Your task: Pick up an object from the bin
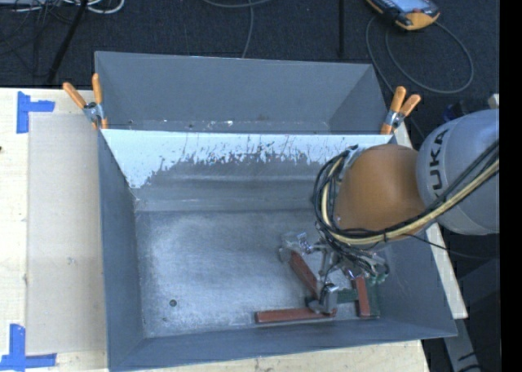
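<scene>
My gripper (pixel 328 287) is low over the bin floor in the front right part, under the arm's orange cover. A reddish-brown bar (pixel 303 273) lies slanted just to its left, and its lower end runs under the gripper's tip. A second long reddish-brown bar (pixel 287 315) lies flat along the front wall, its right end close below the gripper. To the right, a short reddish piece with a green part (pixel 362 296) stands close beside the gripper. Whether any of these is between the fingers is hidden.
The arm and its cables hang over the bin's right side. The sloping right wall is close behind the gripper and the front wall is just below it. The bin floor stretches bare to the left and middle.
</scene>
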You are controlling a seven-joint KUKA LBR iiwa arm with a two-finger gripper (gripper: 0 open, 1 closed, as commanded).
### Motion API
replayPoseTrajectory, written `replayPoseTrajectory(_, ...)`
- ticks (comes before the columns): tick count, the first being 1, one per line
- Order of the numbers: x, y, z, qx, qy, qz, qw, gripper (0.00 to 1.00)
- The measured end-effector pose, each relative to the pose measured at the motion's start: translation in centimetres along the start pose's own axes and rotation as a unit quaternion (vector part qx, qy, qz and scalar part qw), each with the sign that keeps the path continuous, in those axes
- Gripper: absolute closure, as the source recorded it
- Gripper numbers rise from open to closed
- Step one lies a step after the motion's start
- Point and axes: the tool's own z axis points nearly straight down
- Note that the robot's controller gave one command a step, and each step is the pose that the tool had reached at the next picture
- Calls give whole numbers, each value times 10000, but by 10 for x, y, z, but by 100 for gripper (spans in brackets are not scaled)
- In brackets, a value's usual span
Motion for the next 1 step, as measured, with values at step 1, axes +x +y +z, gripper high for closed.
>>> replayPoseTrajectory(1,9,-13,1,3,1,327,9995,0)
